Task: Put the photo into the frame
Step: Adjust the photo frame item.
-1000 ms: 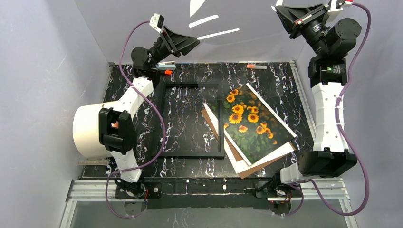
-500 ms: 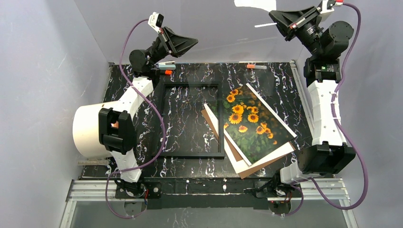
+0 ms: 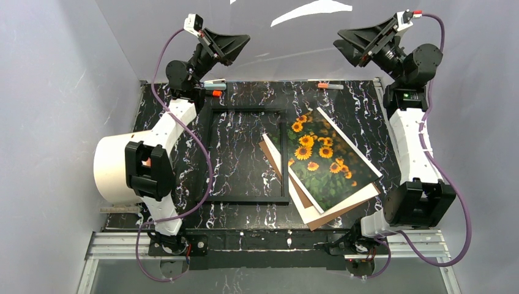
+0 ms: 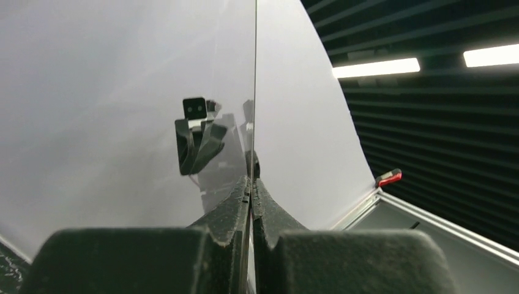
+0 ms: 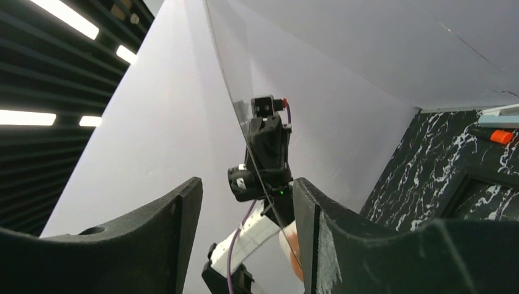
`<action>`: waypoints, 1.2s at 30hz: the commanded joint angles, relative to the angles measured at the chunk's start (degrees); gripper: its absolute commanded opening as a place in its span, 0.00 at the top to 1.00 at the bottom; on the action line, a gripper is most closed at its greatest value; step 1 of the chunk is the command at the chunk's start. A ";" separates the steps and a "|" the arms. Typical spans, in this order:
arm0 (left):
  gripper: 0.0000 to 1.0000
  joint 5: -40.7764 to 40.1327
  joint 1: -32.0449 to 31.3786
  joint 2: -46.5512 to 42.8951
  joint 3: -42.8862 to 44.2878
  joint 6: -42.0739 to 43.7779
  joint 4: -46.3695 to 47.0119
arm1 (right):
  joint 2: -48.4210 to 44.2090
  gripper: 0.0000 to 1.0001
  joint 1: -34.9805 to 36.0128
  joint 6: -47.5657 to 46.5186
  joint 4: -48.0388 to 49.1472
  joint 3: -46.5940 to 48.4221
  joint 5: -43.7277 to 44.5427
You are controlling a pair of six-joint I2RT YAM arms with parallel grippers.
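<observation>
The black frame (image 3: 210, 156) lies flat on the marble table, left of centre. To its right the sunflower photo (image 3: 324, 159) rests face up on a white sheet (image 3: 305, 201) and a brown backing board (image 3: 333, 215). Both grippers are raised at the back wall. My left gripper (image 3: 245, 41) (image 4: 251, 184) is shut on the edge of a clear pane (image 4: 255, 92) that stands up from its jaws. My right gripper (image 3: 338, 46) (image 5: 248, 190) is open, and the pane's curved edge (image 5: 235, 98) passes between its fingers, close to the right finger (image 5: 306, 208).
Two orange-capped markers (image 3: 213, 93) (image 3: 327, 86) lie along the table's back edge. A white cylinder (image 3: 113, 168) sits by the left arm. Grey walls close in the table at back and sides. The left arm (image 5: 263, 153) shows in the right wrist view.
My right gripper has opened and swung left and lower toward the left one. My left gripper has shut on the pane and moved slightly up. Things on the table have not moved.
</observation>
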 commanded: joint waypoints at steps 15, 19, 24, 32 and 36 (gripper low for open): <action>1.00 -6.84 0.65 -7.23 -5.54 0.86 -4.96 | -4.82 0.71 1.98 -4.95 14.11 -5.14 -5.82; 1.00 -5.61 0.87 -8.72 -8.89 1.59 -5.90 | -3.73 0.63 1.99 -6.16 14.11 -5.40 -6.96; 1.00 -3.94 2.12 -9.69 -10.87 2.93 -7.40 | -2.43 0.81 2.11 -5.44 14.37 -6.74 -7.75; 0.42 -1.13 6.79 -16.58 -17.29 26.75 -35.10 | -5.34 0.99 2.12 -15.33 0.66 -13.54 -5.02; 0.12 -13.93 7.40 -21.30 -17.53 56.59 -72.41 | -6.68 0.99 2.36 -20.50 -6.06 -19.68 -2.86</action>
